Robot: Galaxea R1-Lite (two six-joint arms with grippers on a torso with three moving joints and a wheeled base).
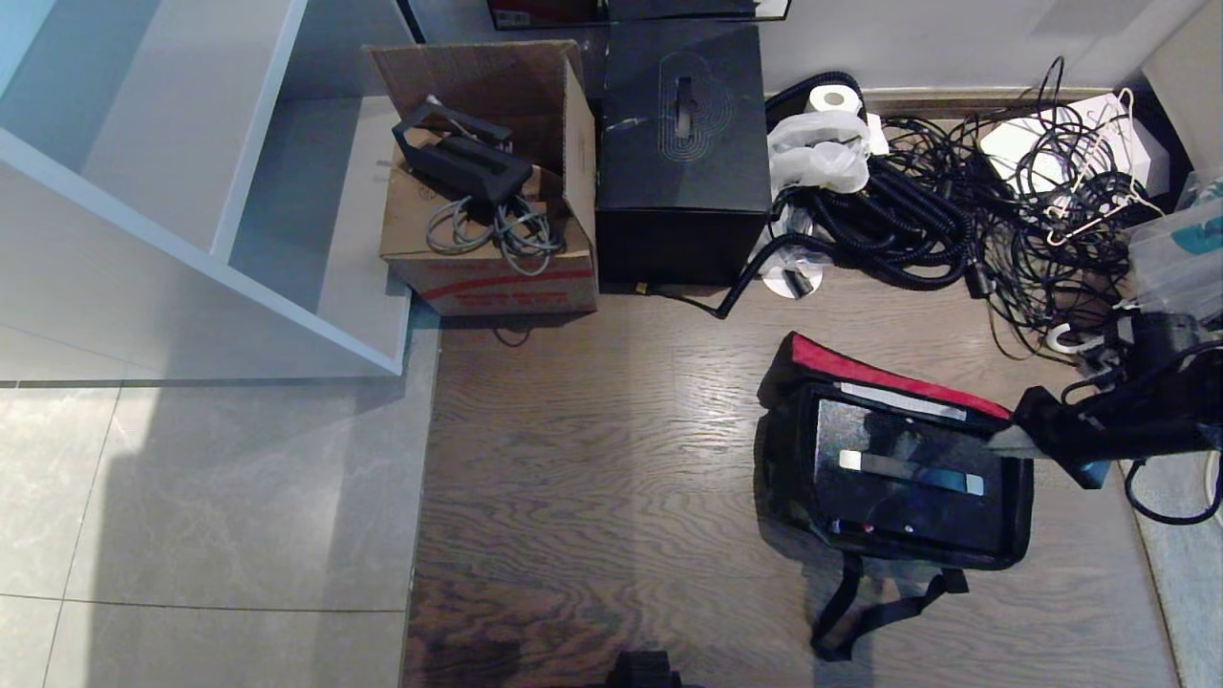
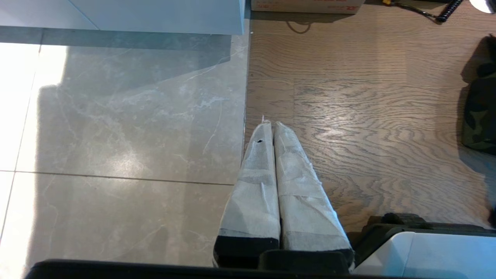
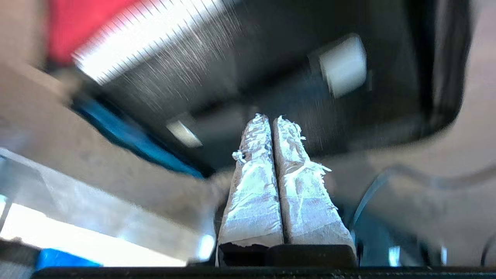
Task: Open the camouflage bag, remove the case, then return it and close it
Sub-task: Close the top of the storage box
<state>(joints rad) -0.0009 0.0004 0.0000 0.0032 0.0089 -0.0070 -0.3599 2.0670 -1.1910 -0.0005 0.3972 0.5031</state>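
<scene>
The camouflage bag [image 1: 1016,521] lies open on the wood floor at the right, its red lid lining [image 1: 860,368] folded back toward the far side. The case [image 1: 889,430], speckled black, lies flat inside it with its silver-ended handle [image 1: 910,472] facing up. My right gripper [image 1: 1001,442] reaches in from the right, shut and empty, just over the bag's right rim. In the right wrist view the shut right gripper [image 3: 271,118] hangs above the blurred case [image 3: 271,69]. My left gripper [image 2: 270,123] is shut and parked over the floor, with the bag [image 2: 478,116] off to one side.
A tall black cube box [image 1: 683,143] and an open cardboard box [image 1: 487,191] stand at the back. A tangle of black cables [image 1: 955,210] fills the back right. A white shelf unit [image 1: 191,191] is at the left. The bag's strap [image 1: 860,612] trails toward me.
</scene>
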